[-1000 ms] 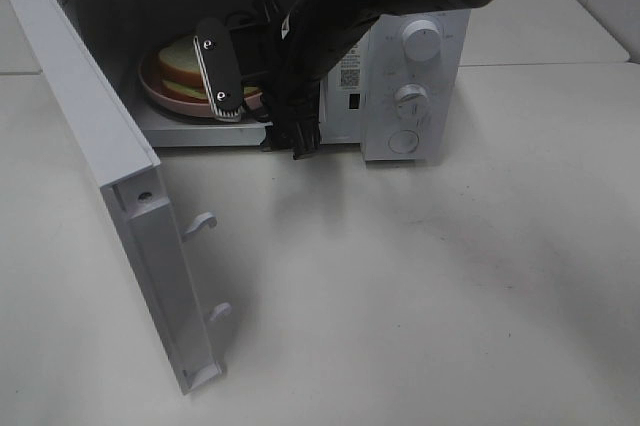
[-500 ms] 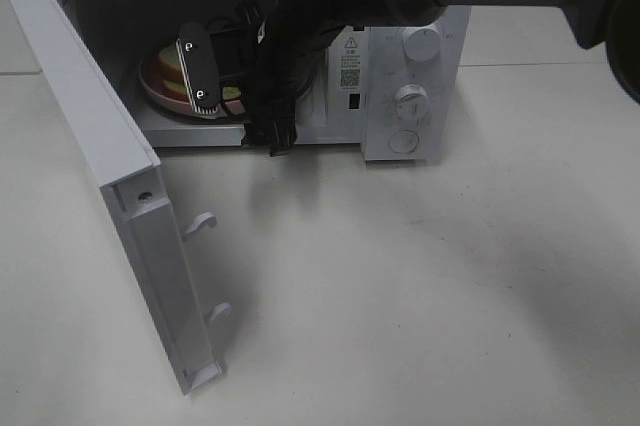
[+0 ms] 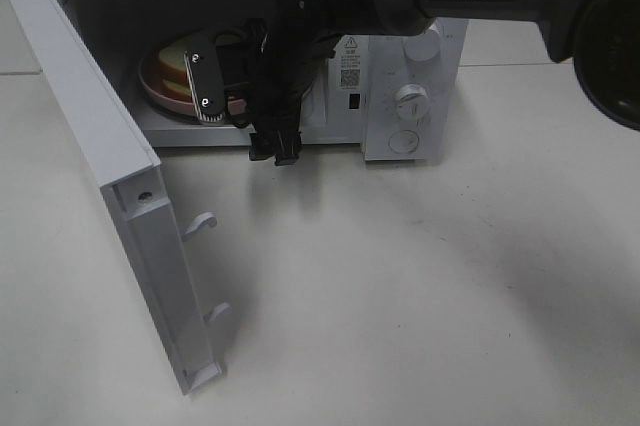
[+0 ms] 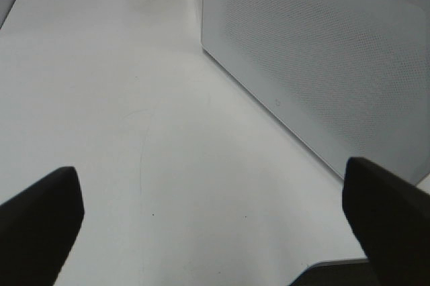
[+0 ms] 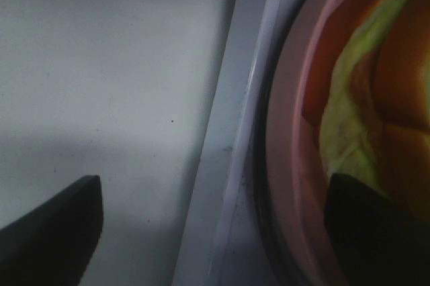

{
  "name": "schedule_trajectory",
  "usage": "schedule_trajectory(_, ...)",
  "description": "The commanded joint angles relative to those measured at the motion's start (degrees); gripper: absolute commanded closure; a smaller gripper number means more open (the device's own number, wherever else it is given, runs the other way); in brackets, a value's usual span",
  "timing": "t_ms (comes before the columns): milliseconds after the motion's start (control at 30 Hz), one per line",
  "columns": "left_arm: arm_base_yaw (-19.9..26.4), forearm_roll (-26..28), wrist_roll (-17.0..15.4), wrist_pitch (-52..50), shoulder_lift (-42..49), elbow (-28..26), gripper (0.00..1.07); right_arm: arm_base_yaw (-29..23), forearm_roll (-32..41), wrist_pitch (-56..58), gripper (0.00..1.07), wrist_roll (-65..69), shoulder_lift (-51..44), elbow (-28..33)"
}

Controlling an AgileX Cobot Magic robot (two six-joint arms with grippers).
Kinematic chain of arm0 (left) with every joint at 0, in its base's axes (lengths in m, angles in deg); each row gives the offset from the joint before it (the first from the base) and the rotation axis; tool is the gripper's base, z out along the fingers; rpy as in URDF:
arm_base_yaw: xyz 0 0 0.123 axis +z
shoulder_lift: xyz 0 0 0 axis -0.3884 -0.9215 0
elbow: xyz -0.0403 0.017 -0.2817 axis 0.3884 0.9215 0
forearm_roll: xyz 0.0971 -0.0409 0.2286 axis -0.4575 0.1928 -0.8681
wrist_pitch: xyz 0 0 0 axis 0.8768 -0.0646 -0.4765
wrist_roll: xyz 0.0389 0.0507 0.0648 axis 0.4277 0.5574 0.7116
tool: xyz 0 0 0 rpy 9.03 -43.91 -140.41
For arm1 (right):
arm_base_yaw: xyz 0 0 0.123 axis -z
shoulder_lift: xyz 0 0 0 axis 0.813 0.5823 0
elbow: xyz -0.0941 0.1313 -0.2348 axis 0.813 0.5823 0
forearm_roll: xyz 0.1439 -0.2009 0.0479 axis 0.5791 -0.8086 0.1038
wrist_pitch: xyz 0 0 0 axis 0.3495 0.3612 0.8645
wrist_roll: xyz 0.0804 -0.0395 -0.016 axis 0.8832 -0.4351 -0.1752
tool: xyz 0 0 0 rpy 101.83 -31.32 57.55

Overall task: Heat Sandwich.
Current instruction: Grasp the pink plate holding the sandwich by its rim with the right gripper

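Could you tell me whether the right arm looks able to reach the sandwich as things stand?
Probably yes: the door is open, and the right gripper, jaws apart, straddles the plate rim right beside the sandwich, with nothing between.

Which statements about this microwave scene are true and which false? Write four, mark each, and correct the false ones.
1. The microwave door stands open. True.
2. The sandwich sits in a blue bowl. False: it sits on a pink plate inside the microwave.
3. The right gripper is at the microwave's opening, jaws apart. True.
4. The left gripper grips a cup. False: it is open above the table, holding nothing.
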State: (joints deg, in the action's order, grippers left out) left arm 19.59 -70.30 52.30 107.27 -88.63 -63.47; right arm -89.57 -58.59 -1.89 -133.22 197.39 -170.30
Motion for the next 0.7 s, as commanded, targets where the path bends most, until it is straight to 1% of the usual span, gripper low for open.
schedule_trajectory(33,0.1,0.1,-0.3,-0.6,0.9,0.2,0.09,1.0,0.4,0.7,0.24,0.7,0.2,-0.6)
schedule_trajectory(533,0.1,0.1,-0.3,-0.6,0.9,0.2,0.09,1.7,0.2,-1.0,0.26,0.2,3.7,-0.6)
schedule_trajectory(633,0.1,0.1,-0.3,-0.6,0.9,0.2,0.09,1.7,0.2,-0.5,0.27,0.2,3.8,-0.9)
schedule_trajectory(700,0.1,0.1,-0.3,-0.6,0.9,0.2,0.09,1.7,0.2,-0.3,0.3,0.4,3.7,-1.0)
